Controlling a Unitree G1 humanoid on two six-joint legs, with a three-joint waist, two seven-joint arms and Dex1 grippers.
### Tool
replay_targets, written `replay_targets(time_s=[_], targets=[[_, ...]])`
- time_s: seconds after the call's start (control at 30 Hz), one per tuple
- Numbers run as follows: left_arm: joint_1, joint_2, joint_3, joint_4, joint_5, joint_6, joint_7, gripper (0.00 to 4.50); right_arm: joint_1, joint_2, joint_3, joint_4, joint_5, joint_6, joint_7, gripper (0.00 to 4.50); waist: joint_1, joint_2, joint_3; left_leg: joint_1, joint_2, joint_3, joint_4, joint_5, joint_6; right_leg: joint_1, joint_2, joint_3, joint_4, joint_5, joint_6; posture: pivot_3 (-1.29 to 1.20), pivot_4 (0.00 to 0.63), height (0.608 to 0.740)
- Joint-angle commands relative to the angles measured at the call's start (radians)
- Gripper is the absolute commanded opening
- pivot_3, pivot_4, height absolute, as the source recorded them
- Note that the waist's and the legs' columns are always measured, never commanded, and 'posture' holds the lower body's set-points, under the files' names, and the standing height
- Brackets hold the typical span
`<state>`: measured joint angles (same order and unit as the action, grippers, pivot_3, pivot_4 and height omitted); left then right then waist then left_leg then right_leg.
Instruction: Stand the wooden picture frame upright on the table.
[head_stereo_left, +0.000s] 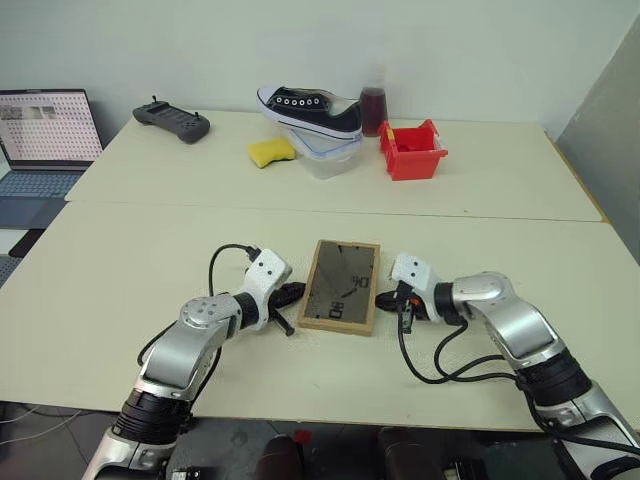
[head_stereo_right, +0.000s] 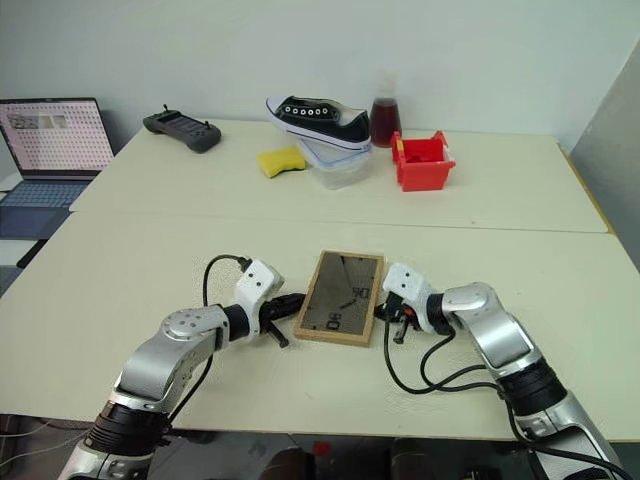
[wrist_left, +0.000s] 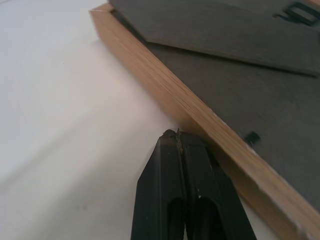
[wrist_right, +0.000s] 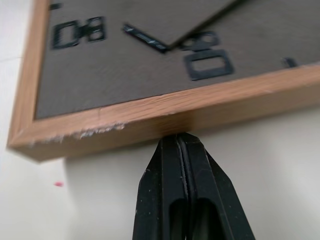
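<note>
Between my two claws, flat on the table (head_stereo_left: 130, 270), lies the wooden picture frame (head_stereo_left: 340, 285), back side up, not yet standing. Its long axis runs away from me toward the far edge of the table, tilted a little so the far end leans to my right; the short ends face near and far, and the two long sides face my claws. It is a slim rectangle with a light oak-coloured rim around a dark grey backing board, and I can see a fold-out stand panel with a slanted edge lying flush on that board, plus small black clips or tabs along the rim. The near corner of the rim shows some pale scuffing in my right wrist view. My left claw (head_stereo_left: 291, 293) sits just beside the frame's left long side, its two black fingers (wrist_left: 182, 190) pressed together with nothing between them, the tips touching or all but touching the wood low on that edge. My right claw (head_stereo_left: 385, 296) mirrors it on the right long side, fingers (wrist_right: 182, 190) likewise squeezed together and empty, tips right against the rim. Both claws angle downward and inward toward the frame, resting close to the tabletop.
</note>
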<state>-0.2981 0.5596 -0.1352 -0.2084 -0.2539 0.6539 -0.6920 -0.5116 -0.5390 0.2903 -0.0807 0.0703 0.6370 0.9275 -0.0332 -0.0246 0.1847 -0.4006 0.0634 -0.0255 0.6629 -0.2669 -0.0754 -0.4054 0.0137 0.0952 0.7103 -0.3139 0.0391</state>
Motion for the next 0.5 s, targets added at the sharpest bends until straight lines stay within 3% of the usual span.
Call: replay_targets(time_s=[0.03, 0.2, 0.3, 0.4, 0.5], targets=[[0.01, 0.075, 0.024, -0.116, -0.038, 0.044, -0.063, 0.01, -0.015, -0.066, -0.06, -0.048, -0.015, -0.006, -0.026, 0.0, 0.0, 0.0, 0.0, 0.0, 0.0, 0.0, 0.0, 0.0, 0.0, 0.0, 0.0, 0.0, 0.0, 0.0, 0.0, 0.0, 0.15, 0.74], [0.035, 0.192, 0.065, -0.108, -0.046, 0.025, -0.135, 0.01, -0.012, -0.112, -0.047, -0.037, -0.03, -0.03, -0.025, 0.0, -0.006, 0.0, 0.0, 0.001, 0.0, 0.0, 0.0, 0.0, 0.0, 0.0, 0.001, 0.0, 0.0, 0.0, 0.0, 0.0, 0.15, 0.74], [0.029, 0.229, 0.142, -0.087, -0.132, 0.084, -0.188, 0.01, -0.033, -0.098, -0.05, -0.005, -0.026, -0.044, -0.034, 0.0, -0.009, 0.0, 0.0, 0.001, 0.001, 0.0, -0.001, 0.0, 0.0, 0.0, 0.001, 0.0, 0.0, 0.0, 0.0, 0.0, 0.15, 0.74], [0.001, 0.21, 0.269, -0.053, -0.326, 0.25, -0.236, 0.42, -0.054, -0.073, -0.039, 0.043, -0.033, -0.071, -0.048, 0.0, -0.009, 0.0, 0.0, 0.001, 0.001, 0.0, 0.0, 0.0, 0.0, 0.0, 0.001, 0.0, 0.0, 0.0, 0.0, 0.0, 0.15, 0.74], [-0.042, 0.192, 0.349, -0.014, -0.473, 0.441, -0.226, 1.13, -0.058, -0.055, -0.028, 0.069, -0.037, -0.093, -0.052, 0.0, -0.01, 0.0, 0.0, 0.0, 0.001, 0.0, 0.0, 0.0, 0.0, 0.0, 0.001, 0.0, 0.0, 0.0, 0.0, 0.0, 0.15, 0.74]])
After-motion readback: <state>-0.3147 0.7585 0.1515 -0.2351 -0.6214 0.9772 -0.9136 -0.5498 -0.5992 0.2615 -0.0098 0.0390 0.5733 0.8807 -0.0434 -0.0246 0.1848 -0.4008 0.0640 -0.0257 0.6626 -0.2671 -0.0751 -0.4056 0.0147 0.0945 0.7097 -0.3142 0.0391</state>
